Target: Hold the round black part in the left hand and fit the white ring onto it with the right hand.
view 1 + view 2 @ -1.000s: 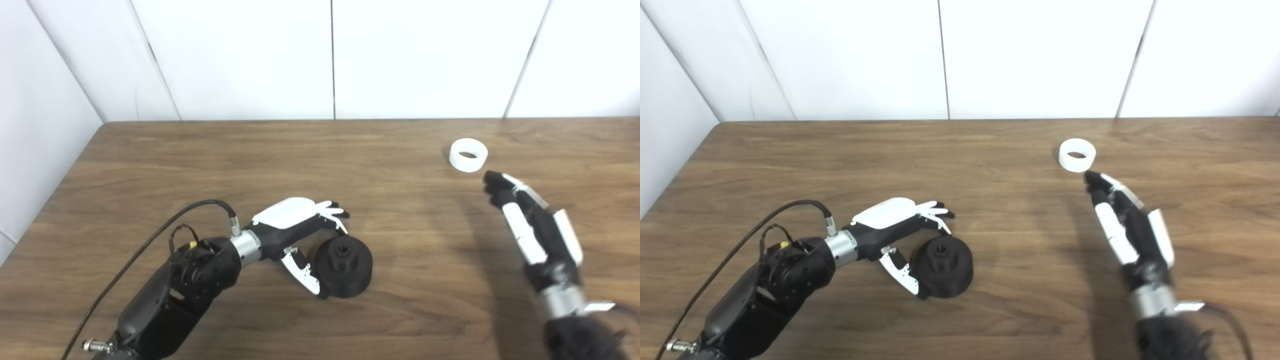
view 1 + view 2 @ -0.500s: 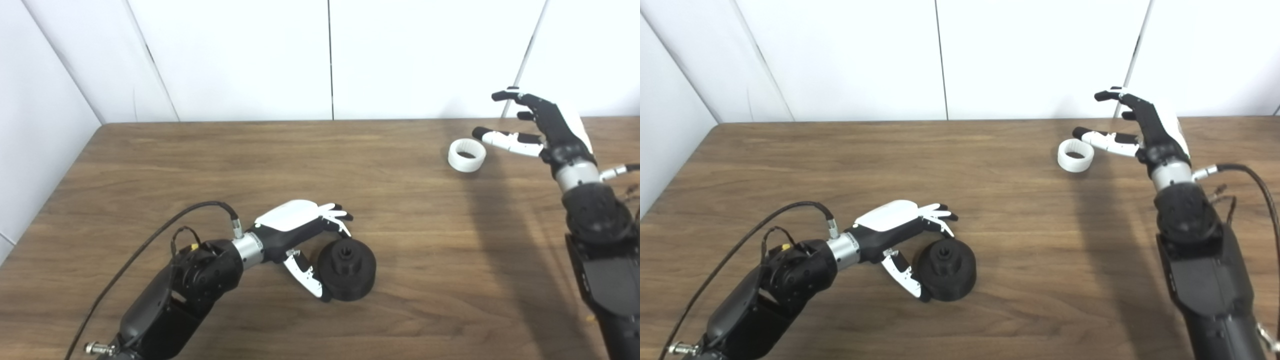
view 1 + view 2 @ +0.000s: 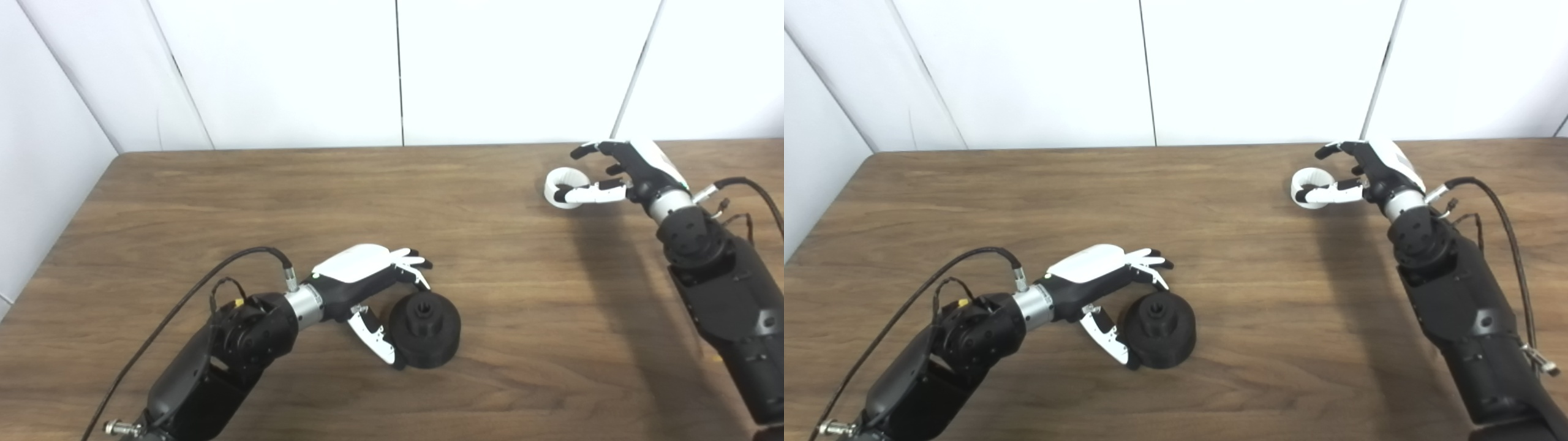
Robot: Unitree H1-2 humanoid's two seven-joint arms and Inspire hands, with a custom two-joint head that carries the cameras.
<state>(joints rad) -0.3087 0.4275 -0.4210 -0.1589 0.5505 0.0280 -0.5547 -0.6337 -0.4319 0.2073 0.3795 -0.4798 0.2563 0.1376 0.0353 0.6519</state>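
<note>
White wall panels behind, wood-grain table (image 3: 257,184) filling the view. White ring (image 3: 560,182) sits flat at approx 2 o'clock on the table, far right; round black part (image 3: 425,329) w/ a raised centre hub lies at approx 6 o'clock, well apart from the ring. Right hand (image 3: 618,174) is at the ring: thumb lies across its near wall, fingers arched above the far rim, spread, not clamped yet, so ring not held. Left hand (image 3: 367,275) cups the black part, thumb touching its left edge, fingers over the far side, loose, no lift. Ring looks like stiff, light plastic w/ smooth walls, prob. slippery; pinch outer wall on opposite sides, keep bore free for the hub.
</note>
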